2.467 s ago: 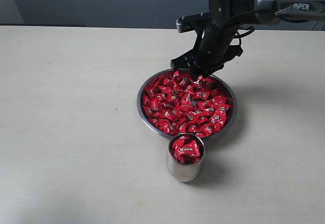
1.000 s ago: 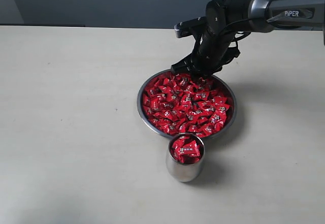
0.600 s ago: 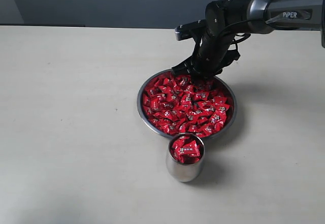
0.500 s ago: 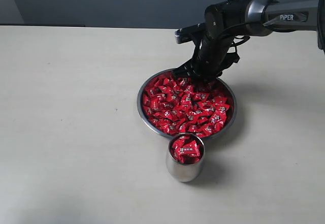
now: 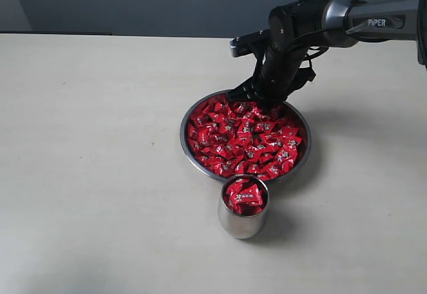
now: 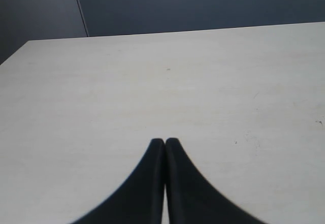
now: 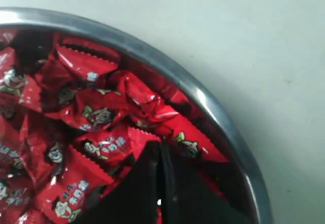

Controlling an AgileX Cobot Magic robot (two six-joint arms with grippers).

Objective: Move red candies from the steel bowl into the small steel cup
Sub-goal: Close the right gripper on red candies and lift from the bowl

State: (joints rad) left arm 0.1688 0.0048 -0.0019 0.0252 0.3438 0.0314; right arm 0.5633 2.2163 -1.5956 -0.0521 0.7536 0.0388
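The steel bowl sits mid-table, heaped with red candies. In front of it stands the small steel cup, with red candies up to its mouth. My right gripper is down at the bowl's far rim, its tips in the pile. In the right wrist view the right gripper is shut among the red candies beside the steel bowl's rim. I cannot tell whether a wrapper is pinched. My left gripper is shut over bare table, holding nothing.
The pale table stretches wide to the left of the bowl and in front of it. A dark wall runs behind the table's far edge. The right arm reaches in from the upper right.
The right gripper sank from just above the far rim into the candies, and its jaws went from open to shut. Bowl and cup have not moved.
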